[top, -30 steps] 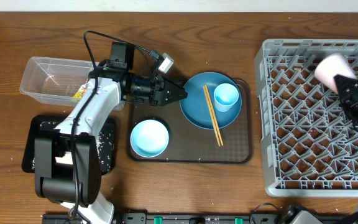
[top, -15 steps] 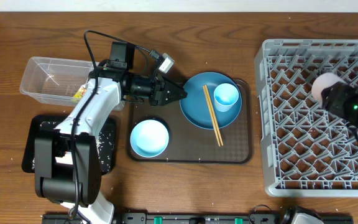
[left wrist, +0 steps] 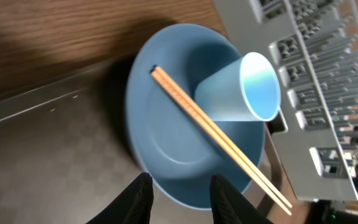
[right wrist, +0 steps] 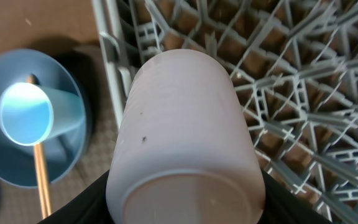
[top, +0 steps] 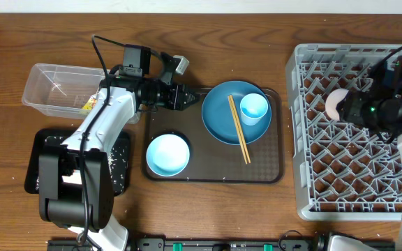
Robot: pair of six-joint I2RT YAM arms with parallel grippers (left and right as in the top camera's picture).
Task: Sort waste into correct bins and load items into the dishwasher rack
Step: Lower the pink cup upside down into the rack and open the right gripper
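Wooden table (top: pixel 257 28); right end effector (right wrist: pixel 185 208) grips pink cup (right wrist: pixel 185 124) over grey rack (top: pixel 354 174).

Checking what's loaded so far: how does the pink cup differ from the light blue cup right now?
The pink cup is held by the right gripper over the rack; the light blue cup stands free on the blue plate. The pink cup shows its base to the wrist camera; the light blue cup stands upright, mouth up. Both are plain and handleless.
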